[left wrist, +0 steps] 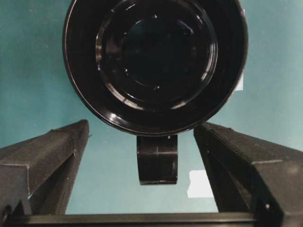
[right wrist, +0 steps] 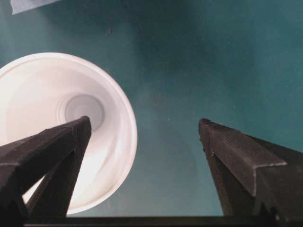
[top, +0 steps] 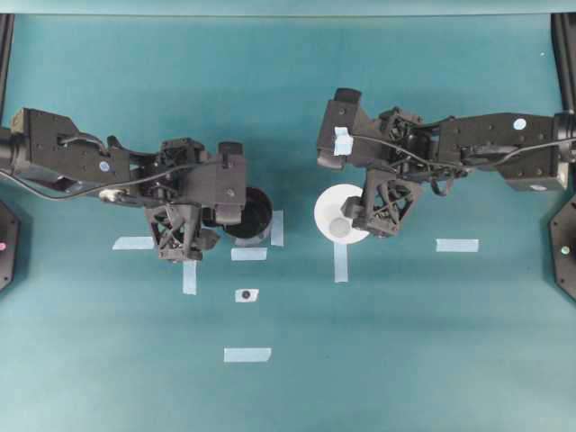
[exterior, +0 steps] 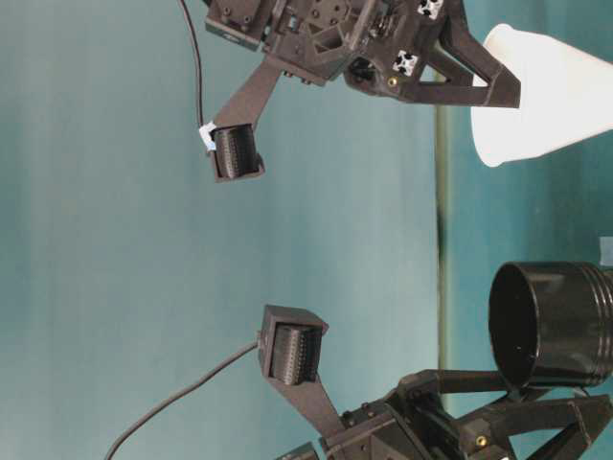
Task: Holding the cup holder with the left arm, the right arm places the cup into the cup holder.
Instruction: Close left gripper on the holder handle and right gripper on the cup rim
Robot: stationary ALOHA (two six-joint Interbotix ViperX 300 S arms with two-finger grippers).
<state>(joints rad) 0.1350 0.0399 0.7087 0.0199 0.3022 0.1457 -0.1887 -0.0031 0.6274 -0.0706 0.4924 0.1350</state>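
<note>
**Both grippers spread, nothing grasped yet**

I've got the left gripper over the cup holder, fingers released wide on either side of its short handle, touching neither. The holder stands upright on the teal table, among pale tape marks. On my other side the right gripper hangs spread too, one finger over the white cup's open mouth, the other outside the rim.
</note>
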